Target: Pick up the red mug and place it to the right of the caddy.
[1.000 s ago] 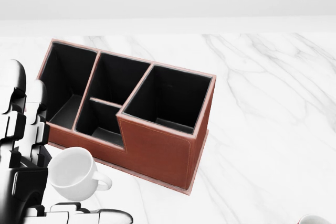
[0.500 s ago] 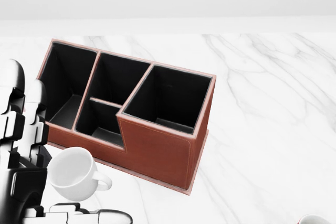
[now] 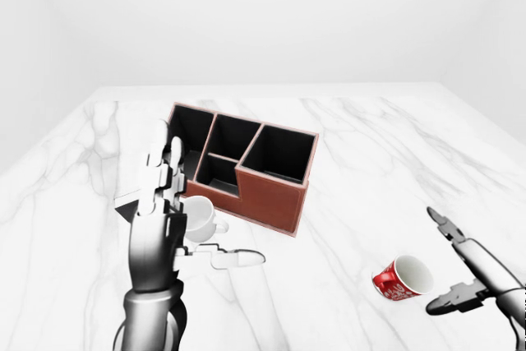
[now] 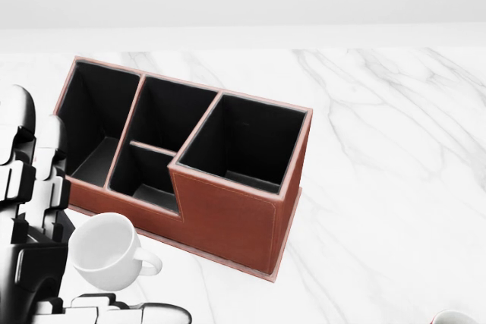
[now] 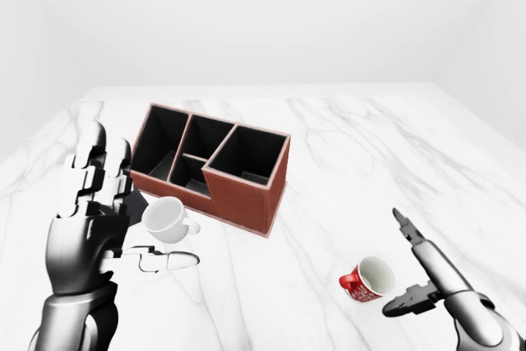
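The red mug [image 3: 400, 278] lies on its side on the marble table, at the lower right of the left-eye view, its white opening facing right. My right hand [image 3: 454, 260] is open just right of the mug, fingers spread, not touching it. The brown caddy [image 3: 244, 164] with black compartments stands at the centre of the table; it takes up the left and middle of the head view [image 4: 190, 157]. My left hand [image 3: 177, 203] is open and raised at the left, beside the caddy's left end.
A white mug [image 3: 197, 218] stands upright by the caddy's lower left corner, close to my left hand; the head view shows it too [image 4: 110, 252]. The marble table [image 3: 353, 145] stretches wide to the right of the caddy. A white wall lies beyond.
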Tool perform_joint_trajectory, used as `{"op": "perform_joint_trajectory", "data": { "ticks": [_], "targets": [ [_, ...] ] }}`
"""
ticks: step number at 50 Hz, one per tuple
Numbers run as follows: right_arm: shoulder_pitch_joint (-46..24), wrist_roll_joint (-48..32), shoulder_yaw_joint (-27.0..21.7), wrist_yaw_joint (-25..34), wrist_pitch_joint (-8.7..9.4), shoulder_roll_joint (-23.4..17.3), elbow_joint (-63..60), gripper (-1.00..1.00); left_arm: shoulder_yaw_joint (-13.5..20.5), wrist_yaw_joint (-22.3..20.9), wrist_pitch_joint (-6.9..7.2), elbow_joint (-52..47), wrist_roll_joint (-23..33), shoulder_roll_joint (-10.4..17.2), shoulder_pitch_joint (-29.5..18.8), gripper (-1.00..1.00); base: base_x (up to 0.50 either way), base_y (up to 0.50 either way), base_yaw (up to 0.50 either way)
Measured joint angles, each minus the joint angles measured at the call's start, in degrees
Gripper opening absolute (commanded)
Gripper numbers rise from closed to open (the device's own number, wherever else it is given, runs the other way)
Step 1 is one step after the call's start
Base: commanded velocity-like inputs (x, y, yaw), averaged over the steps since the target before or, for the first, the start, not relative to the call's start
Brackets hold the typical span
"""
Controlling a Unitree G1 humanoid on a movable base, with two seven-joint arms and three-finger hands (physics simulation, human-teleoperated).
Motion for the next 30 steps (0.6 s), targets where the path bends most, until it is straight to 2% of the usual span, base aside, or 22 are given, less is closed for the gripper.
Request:
{"op": "perform_joint_trajectory", "data": {
  "ticks": [30],
  "targets": [
    [-0.90, -1.59, 3.36, -3.17, 0.00, -1.26, 5.43, 1.00, -0.03, -0.01, 0.00, 0.64, 0.11, -0.04, -0.13, 1.00, 0.00, 0.00, 0.00]
  ]
}}
